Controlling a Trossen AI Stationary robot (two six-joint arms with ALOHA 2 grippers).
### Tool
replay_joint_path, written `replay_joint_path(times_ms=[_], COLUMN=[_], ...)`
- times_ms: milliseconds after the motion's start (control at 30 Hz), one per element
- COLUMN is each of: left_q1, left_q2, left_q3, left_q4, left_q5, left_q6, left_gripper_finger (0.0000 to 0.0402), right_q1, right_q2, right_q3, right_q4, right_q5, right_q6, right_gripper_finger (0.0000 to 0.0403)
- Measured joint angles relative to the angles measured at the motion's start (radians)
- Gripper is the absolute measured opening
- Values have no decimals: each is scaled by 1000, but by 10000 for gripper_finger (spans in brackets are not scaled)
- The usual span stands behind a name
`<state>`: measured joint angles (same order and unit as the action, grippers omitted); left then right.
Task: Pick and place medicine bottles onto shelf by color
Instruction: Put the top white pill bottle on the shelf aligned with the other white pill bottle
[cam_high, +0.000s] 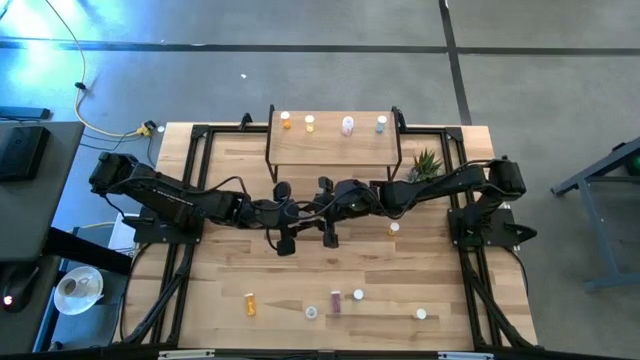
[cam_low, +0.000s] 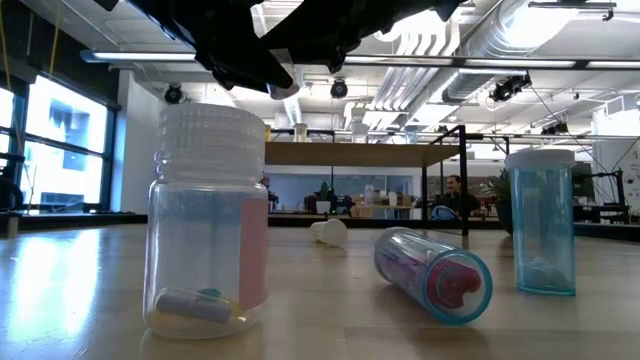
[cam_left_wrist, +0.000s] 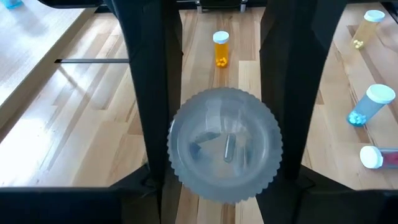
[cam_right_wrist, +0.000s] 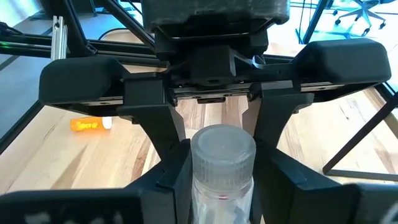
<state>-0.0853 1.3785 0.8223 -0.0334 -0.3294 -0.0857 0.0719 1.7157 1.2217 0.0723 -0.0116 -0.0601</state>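
A pale, clear bottle with a ribbed white cap (cam_right_wrist: 222, 155) is held above the table's middle, where both grippers meet. It shows cap-on in the left wrist view (cam_left_wrist: 225, 144). My right gripper (cam_high: 326, 206) is shut on its body. My left gripper (cam_high: 298, 211) faces it with a finger on each side of the cap. The shelf (cam_high: 330, 148) stands at the far edge and carries several upright bottles: orange (cam_high: 286, 121), yellowish (cam_high: 310, 123), pinkish (cam_high: 348, 125) and bluish (cam_high: 381, 124). My left gripper has the cap's ribbed rim (cam_left_wrist: 177, 146) between its two fingers (cam_left_wrist: 152, 93). The fingers run along the bottle from the cap end, slanting down. The cap's edges meet both fingers. The bottle is clear of the table. My right gripper pinches the bottle's clear body just below the cap (cam_right_wrist: 221, 190) between its two fingers (cam_right_wrist: 174, 186). The fingers lie across the bottle. The bottle stands cap-up in the hold, clear of the table; its lower part is out of frame.
Loose bottles lie on the near table: orange (cam_high: 250, 303), white (cam_high: 312, 312), purple (cam_high: 335, 300), and others (cam_high: 421, 313). One (cam_high: 393, 228) stands right of the grippers. A green plant (cam_high: 428, 162) stands right of the shelf. The low view shows three bottles close up (cam_low: 205, 220).
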Motion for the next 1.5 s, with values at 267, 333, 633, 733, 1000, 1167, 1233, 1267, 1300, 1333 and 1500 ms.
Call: replay_joint_path(times_ms=[267,333,633,733,1000,1167,1233,1267,1300,1333,1500], left_q1=[0,0,0,-1,0,0,0,0,0,0,0], left_q2=[0,0,-11,-22,-22,-22,-22,-22,-22,-22,-21], left_q3=[0,0,0,0,0,0,0,0,0,0,0], left_q4=[4,5,0,-9,-30,-31,-31,-32,-34,-34,-37], left_q5=[0,-2,-8,-7,-7,-7,-7,-7,-7,-7,-12], left_q6=[-12,-13,34,36,37,37,37,37,37,37,37], left_gripper_finger=[185,195,212,211,213,213,213,213,213,213,213], right_q1=[0,0,0,0,-6,-35,-59,-71,-84,-98,-165], right_q2=[-3,-7,-117,-190,-340,-410,-436,-449,-459,-469,-493], right_q3=[0,0,0,0,0,-44,-112,-158,-206,-253,-454], right_q4=[-15,-18,-141,-195,-294,-329,-295,-255,-204,-138,185], right_q5=[15,27,144,217,291,381,387,386,387,387,386], right_q6=[-16,-19,-47,-54,-140,-138,-115,-101,-94,-86,-71], right_gripper_finger=[131,131,132,132,132,133,133,133,133,133,133])
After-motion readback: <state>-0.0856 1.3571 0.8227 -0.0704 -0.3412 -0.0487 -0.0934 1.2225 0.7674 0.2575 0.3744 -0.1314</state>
